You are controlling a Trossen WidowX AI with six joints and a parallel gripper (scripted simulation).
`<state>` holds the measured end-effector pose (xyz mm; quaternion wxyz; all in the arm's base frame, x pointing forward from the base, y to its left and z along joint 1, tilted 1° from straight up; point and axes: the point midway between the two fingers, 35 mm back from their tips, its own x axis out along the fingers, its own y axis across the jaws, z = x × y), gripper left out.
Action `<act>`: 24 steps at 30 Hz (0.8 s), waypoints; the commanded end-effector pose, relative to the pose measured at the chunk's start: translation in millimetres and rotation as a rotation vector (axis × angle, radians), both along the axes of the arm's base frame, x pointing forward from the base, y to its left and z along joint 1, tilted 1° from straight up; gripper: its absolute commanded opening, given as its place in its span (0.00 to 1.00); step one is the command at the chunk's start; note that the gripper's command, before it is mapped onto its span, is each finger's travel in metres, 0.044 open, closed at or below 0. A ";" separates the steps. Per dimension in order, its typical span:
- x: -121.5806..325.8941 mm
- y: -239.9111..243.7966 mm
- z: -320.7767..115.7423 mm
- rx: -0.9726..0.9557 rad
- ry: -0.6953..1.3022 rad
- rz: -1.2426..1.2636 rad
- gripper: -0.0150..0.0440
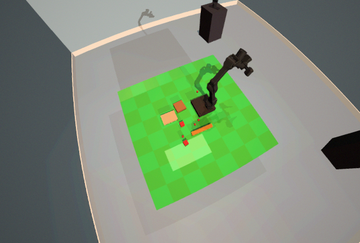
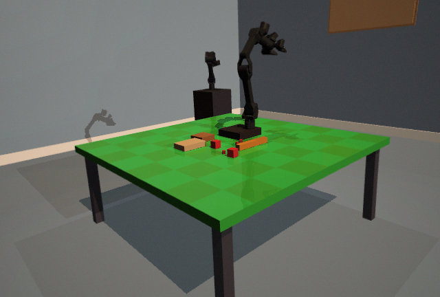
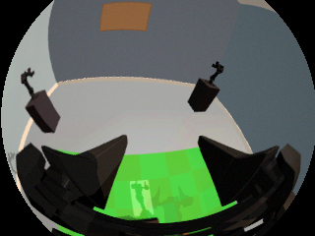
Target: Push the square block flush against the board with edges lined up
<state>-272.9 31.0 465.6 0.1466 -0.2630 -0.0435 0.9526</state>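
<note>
A flat brown-orange block [image 1: 179,106] [image 2: 203,136], about square, lies near the arm's base. A larger tan slab [image 1: 169,117] [image 2: 189,144] lies beside it, with a narrow gap between them and their edges out of line. A long, narrow orange bar [image 1: 201,129] [image 2: 252,143] lies apart from both. I cannot tell for sure whether the slab or the bar is the board. My gripper [image 1: 250,64] [image 2: 278,51] [image 3: 163,140] is open and empty, high above the table and far from all three pieces. The wrist view does not clearly show them.
Two red cubes [image 1: 181,124] [image 2: 232,152] lie between the slab and the bar and nearer the pale patch. Several tiny red cubes [image 1: 182,136] [image 2: 223,152] are scattered around. The arm's dark base [image 1: 199,107] [image 2: 234,133] stands on the green table [image 1: 157,196] [image 2: 213,194].
</note>
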 end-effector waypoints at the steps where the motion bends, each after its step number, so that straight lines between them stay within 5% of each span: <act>1: 0.0 0.0 0.0 0.000 0.000 0.000 0.89; 15: -28.2 -105.7 -41.0 -0.049 -0.089 0.347 0.26; 24: -14.9 -206.2 -88.2 -0.079 -0.210 0.623 0.25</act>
